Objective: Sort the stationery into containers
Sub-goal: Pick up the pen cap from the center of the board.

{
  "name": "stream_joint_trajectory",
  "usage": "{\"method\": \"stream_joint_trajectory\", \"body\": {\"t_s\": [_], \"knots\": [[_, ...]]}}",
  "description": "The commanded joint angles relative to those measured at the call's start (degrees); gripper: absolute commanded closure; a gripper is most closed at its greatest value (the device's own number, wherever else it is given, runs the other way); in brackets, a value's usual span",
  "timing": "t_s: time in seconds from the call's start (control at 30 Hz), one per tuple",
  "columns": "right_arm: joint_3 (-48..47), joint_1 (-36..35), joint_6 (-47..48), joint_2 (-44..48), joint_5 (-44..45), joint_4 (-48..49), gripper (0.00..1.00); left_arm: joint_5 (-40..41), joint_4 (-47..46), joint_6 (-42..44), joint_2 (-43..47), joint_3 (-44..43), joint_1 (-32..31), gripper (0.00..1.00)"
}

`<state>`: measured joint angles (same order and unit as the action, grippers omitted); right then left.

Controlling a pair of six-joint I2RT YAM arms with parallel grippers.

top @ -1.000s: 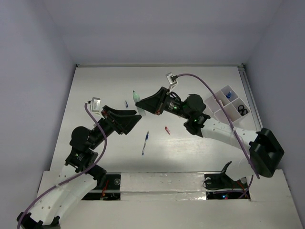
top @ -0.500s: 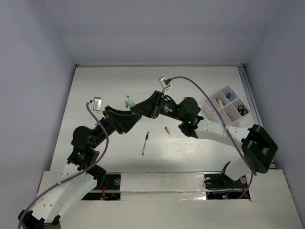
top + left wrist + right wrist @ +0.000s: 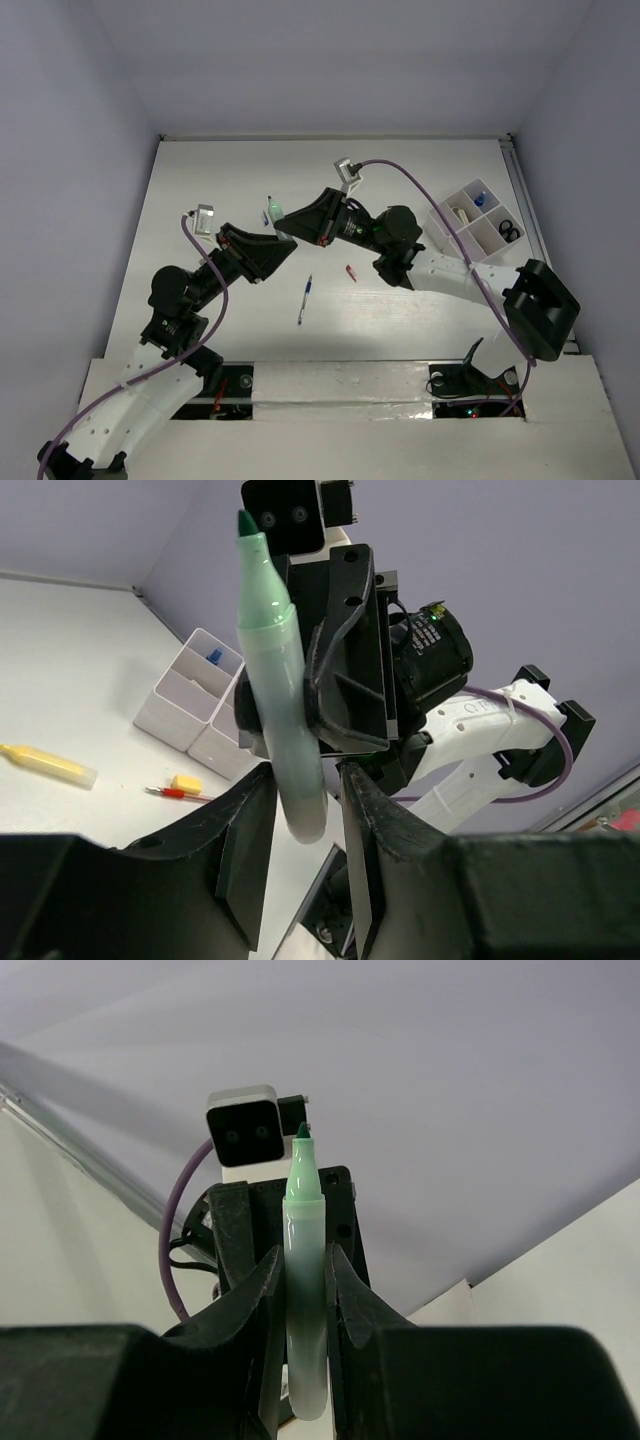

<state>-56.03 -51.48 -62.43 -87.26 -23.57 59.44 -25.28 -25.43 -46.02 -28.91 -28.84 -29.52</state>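
Observation:
A pale green marker (image 3: pixel 271 211) with a dark green tip is held upright in mid-air, and my right gripper (image 3: pixel 281 227) is shut on its barrel (image 3: pixel 303 1290). My left gripper (image 3: pixel 290 246) faces it nose to nose. In the left wrist view the marker's lower end (image 3: pixel 300 790) sits between my left gripper (image 3: pixel 303 825); one finger (image 3: pixel 250 840) touches it and a thin gap shows at the other. A blue-white pen (image 3: pixel 304 298) and a small red bit (image 3: pixel 351 273) lie on the table. The white organiser tray (image 3: pixel 452 240) stands at the right.
Black scissors (image 3: pixel 510 232) and a blue item (image 3: pixel 480 199) lie in the tray's compartments. The left wrist view shows a pale yellow marker (image 3: pixel 45 764), a red pencil (image 3: pixel 170 793) and a small yellow eraser (image 3: pixel 186 782) on the table near the tray (image 3: pixel 190 705).
The right gripper carried the marker left and up towards the left gripper. The left jaws narrowed around the marker's lower end.

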Motion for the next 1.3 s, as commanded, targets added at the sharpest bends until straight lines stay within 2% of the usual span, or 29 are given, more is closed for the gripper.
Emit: {"method": "stream_joint_trajectory", "body": {"t_s": [0.0, 0.13, 0.2, 0.23, 0.3, 0.37, 0.4, 0.5, 0.53, 0.63, 0.7, 0.77, 0.8, 0.83, 0.9, 0.93, 1.17, 1.27], "knots": [[-2.15, -0.46, -0.23, -0.45, -0.07, 3.14, 1.0, -0.65, -1.64, 1.89, 0.61, -2.18, 0.07, 0.72], [-1.71, -0.99, 0.38, -0.54, -0.42, 1.82, 1.0, -0.56, -1.73, 2.51, -0.01, -2.71, 0.07, 0.74], [-1.19, -0.99, 0.47, -0.63, -0.51, 1.73, 1.0, -0.39, -1.55, 2.95, -0.62, -3.06, 0.07, 0.85], [-0.93, -0.99, 0.47, -0.45, -0.25, 1.99, 1.0, -0.3, -1.2, 3.13, -0.89, -3.33, 0.07, 1.0], [0.13, -0.99, 0.82, -0.1, 0.1, 2.17, 1.0, 0.23, 0.64, 3.92, -1.15, -4.12, 0.07, 1.0], [0.22, -0.99, 1.78, 0.6, 0.28, 0.77, 0.96, 0.49, 2.22, 5.23, -1.07, -4.47, 0.07, 1.0], [0.05, -0.99, 3.09, 0.95, 0.28, -0.19, 0.88, 0.67, 2.92, 5.67, -0.8, -4.73, 0.07, 1.0], [0.04, 0.33, 5.56, 2.36, -0.24, -4.67, 0.73, 2.24, 7.49, 9.45, 0.16, -6.39, 0.07, 1.0], [0.39, 1.03, 5.83, 2.97, -0.94, -7.03, 0.63, 2.95, 8.81, 10.59, 0.43, -6.93, 0.07, 1.0], [3.37, 6.29, 6.18, 5.78, -3.92, -8.89, 0.48, 5.76, 15.39, 16.21, 0.43, -9.47, 0.07, 1.0], [4.35, 11.55, 8.71, 7.63, -6.3, -11.44, 0.46, 7.26, 19.36, 19.8, -0.18, -11.05, 0.07, 1.0], [3.66, 14.82, 12.75, 9.56, -9.64, -20.03, 0.46, 7.35, 21.46, 21.93, -0.97, -11.94, 0.07, 1.0], [2.6, 16.23, 18.61, 9.83, -10.96, -24.33, 0.46, 7.35, 22.0, 22.89, -1.85, -12.99, 0.07, 1.0], [1.37, 18.5, 21.88, 9.92, -11.75, -33.42, 0.46, 7.35, 22.52, 24.91, -2.38, -13.52, 0.07, 1.0], [-2.67, 20.45, 31.7, 8.96, -11.67, -41.91, 0.46, 7.44, 23.41, 26.76, -3.7, -14.75, 0.07, 1.0], [-4.33, 22.37, 33.67, 6.95, -10.02, -50.22, 0.47, 7.61, 23.58, 28.51, -4.14, -14.93, 0.07, 1.0], [-15.94, 24.77, 38.97, -3.25, 2.91, -67.25, 0.45, 8.93, 23.85, 32.74, -7.92, -15.37, 2.0, 1.0], [-19.2, 24.77, 39.06, -8.7, 5.29, -69.81, 0.32, 9.28, 23.94, 32.92, -7.83, -14.14, 3.32, 1.0]]}}
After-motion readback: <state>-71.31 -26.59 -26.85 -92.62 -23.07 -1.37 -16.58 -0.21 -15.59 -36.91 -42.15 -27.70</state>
